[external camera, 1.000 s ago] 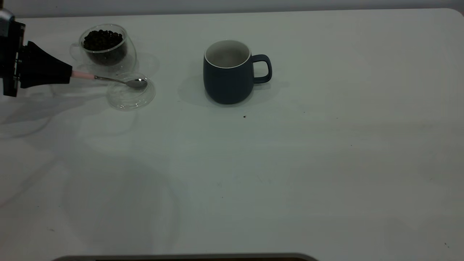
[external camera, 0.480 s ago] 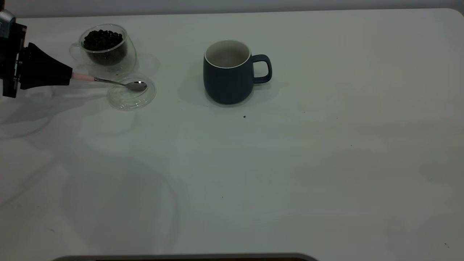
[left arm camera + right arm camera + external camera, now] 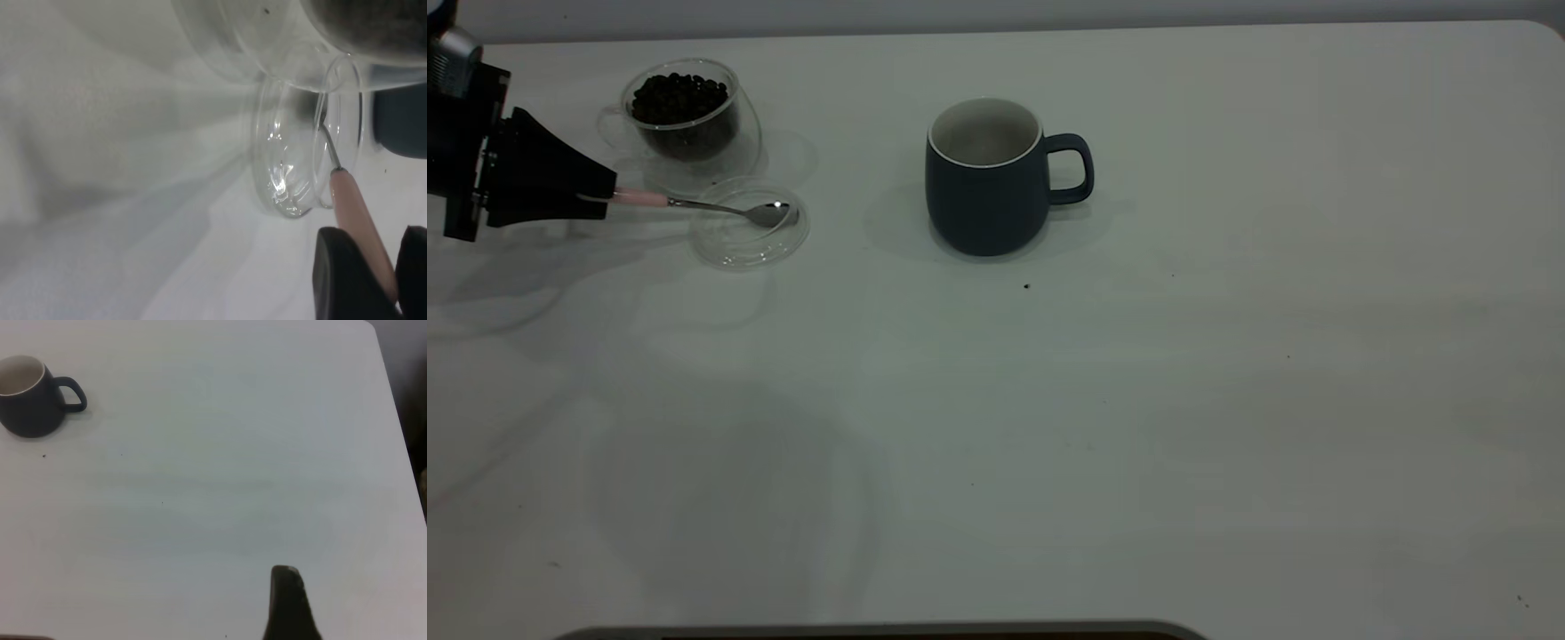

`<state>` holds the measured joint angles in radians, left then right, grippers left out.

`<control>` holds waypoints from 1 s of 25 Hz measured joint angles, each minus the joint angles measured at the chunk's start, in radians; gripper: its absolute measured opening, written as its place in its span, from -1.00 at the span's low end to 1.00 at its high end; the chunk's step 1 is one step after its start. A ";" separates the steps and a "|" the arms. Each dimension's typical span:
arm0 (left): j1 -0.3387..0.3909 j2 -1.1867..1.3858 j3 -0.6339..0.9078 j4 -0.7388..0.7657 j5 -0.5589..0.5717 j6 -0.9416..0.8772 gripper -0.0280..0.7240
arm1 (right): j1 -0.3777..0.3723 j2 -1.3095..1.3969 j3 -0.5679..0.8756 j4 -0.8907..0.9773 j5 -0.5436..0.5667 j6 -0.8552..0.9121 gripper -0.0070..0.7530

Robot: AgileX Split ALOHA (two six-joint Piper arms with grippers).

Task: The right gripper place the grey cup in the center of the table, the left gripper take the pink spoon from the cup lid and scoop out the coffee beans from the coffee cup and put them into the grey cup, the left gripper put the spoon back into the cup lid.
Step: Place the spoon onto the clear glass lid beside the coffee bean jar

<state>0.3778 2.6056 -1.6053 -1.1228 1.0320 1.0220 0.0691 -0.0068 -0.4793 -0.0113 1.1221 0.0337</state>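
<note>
**Asker:** What had changed since the earlier picture?

**Describer:** Since a second before, the left gripper (image 3: 609, 197) had shifted slightly rightward and down at the left edge of the exterior view. The pink spoon (image 3: 703, 206) moved with it, its bowl now nearer the right side of the cup lid (image 3: 749, 244). Everything else stood as before.

**Asker:** How was the spoon held?

**Describer:** The black fingers were opening around the pink handle. In the left wrist view the handle (image 3: 360, 227) ran between the two fingers (image 3: 343, 280), and the thin metal neck reached over the clear lid (image 3: 287, 193). The spoon lay nearly level, its silver bowl over the lid; whether it touched the glass could not be told.

**Asker:** Where were the cups?

**Describer:** The coffee cup (image 3: 685, 116), filled with dark coffee beans (image 3: 679, 96), stood in the upper left of the frame, just above the lid. The grey cup (image 3: 987, 178) stood upright at upper centre on the table (image 3: 1138, 427), handle pointing right, well apart from the lid.

**Asker:** And the right arm?

**Describer:** Only one dark finger of the right gripper (image 3: 288, 603) showed, at the bottom edge of its own wrist view, above bare table; the gripper was open.
</note>
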 joint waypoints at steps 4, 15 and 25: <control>0.000 0.009 0.000 0.000 -0.001 -0.007 -0.10 | 0.000 0.000 0.000 0.000 0.000 0.000 0.43; 0.000 0.019 0.000 0.002 -0.006 -0.029 0.43 | 0.000 0.000 0.000 0.000 0.000 0.000 0.43; 0.058 0.015 -0.012 0.033 -0.002 -0.028 0.52 | 0.000 0.000 0.000 0.000 0.000 0.000 0.43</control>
<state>0.4360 2.6208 -1.6176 -1.0898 1.0295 0.9943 0.0691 -0.0068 -0.4793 -0.0113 1.1221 0.0337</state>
